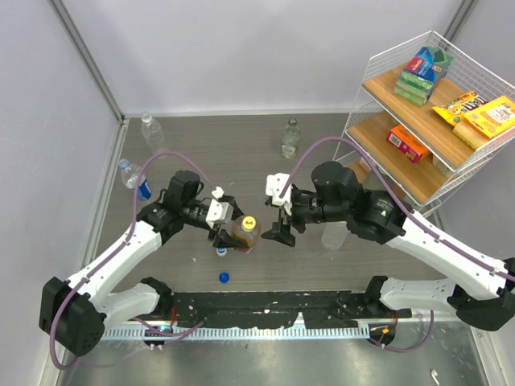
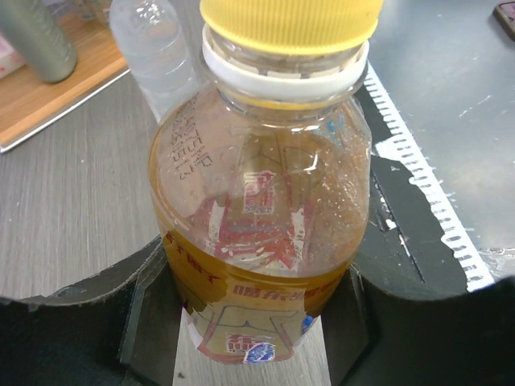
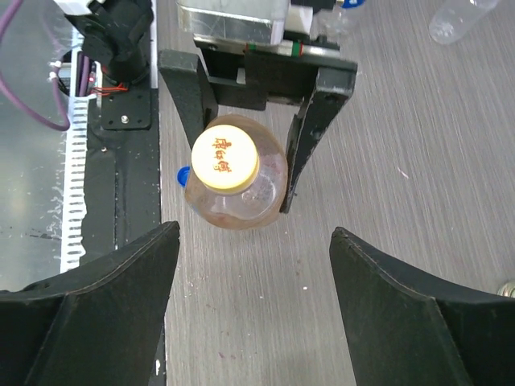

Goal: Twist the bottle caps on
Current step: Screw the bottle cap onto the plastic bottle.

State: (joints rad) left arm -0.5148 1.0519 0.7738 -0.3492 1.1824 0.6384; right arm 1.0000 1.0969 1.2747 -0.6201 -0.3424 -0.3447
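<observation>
An amber bottle (image 1: 245,234) with a red label is held upright above the table, a yellow cap (image 1: 249,223) sitting on its neck. My left gripper (image 1: 231,234) is shut on its lower body; in the left wrist view the bottle (image 2: 261,233) fills the space between the fingers (image 2: 143,293), with the cap (image 2: 290,20) at the top. My right gripper (image 1: 283,233) hangs open just right of the bottle, apart from it. In the right wrist view the yellow cap (image 3: 225,161) lies ahead of the open right gripper (image 3: 253,273). Two loose blue caps (image 1: 224,277) (image 1: 221,252) lie near the bottle.
Clear bottles (image 1: 332,236) stand at the back left (image 1: 153,133), back middle (image 1: 290,138) and under my right arm. A blue-labelled one (image 1: 133,178) lies by the left wall. A wire shelf (image 1: 418,121) with snack boxes stands at the right. A black base strip (image 1: 273,305) runs along the near edge.
</observation>
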